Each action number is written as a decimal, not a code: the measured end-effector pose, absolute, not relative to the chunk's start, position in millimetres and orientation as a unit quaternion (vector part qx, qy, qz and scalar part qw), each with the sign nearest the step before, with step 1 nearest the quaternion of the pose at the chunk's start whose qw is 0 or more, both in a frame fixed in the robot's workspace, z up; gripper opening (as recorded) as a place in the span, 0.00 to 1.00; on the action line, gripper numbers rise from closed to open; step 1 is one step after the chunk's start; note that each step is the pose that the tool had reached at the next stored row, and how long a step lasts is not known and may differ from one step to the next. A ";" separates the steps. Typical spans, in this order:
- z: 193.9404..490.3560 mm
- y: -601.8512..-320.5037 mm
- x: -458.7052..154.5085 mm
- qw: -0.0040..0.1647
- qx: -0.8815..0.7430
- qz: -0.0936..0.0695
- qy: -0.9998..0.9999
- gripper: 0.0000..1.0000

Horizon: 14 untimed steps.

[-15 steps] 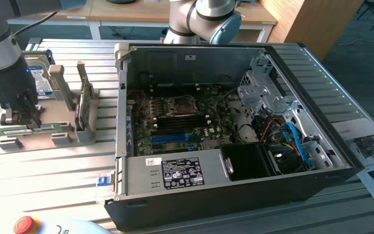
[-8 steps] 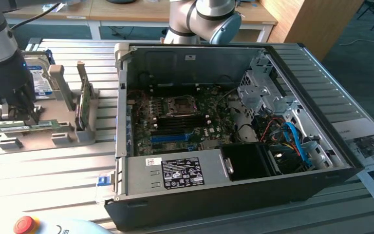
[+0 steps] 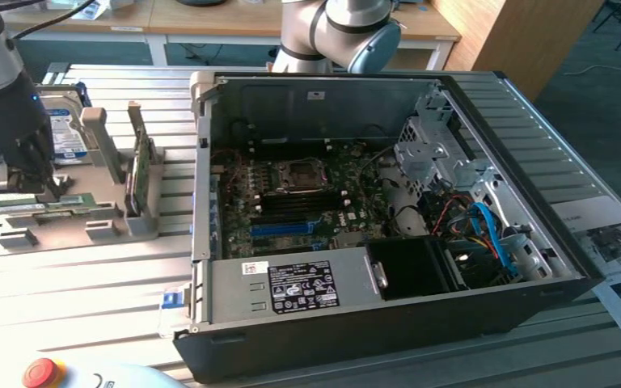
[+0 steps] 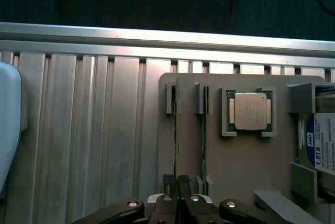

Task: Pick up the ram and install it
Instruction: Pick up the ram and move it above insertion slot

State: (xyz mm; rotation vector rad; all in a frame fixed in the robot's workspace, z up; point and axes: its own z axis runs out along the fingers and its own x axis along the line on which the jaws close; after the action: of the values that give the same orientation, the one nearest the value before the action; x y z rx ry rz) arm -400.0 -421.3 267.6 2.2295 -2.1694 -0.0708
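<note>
The jaws are closed on the ram [image 4: 177, 130], pinching its top edge near the middle. The ram is a long, thin green stick held on edge above the slots of a grey holder [image 4: 241, 166] on the slatted metal desk [image 4: 94, 130]. A second stick [image 4: 204, 130] stands just beside it.
</note>
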 end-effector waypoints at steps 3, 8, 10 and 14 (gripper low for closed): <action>272.2 -421.3 -400.0 0.016 0.716 -0.022 -0.697 0.12; 281.4 -421.3 -400.0 0.017 0.716 -0.021 -0.697 0.12; 285.4 -421.3 -400.0 0.018 0.716 -0.020 -0.697 0.12; 292.9 -421.3 -400.0 0.019 0.716 -0.019 -0.697 0.12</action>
State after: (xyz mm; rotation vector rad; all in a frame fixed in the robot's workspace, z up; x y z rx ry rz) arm -400.0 -421.3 292.9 2.2238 -2.1646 -0.0592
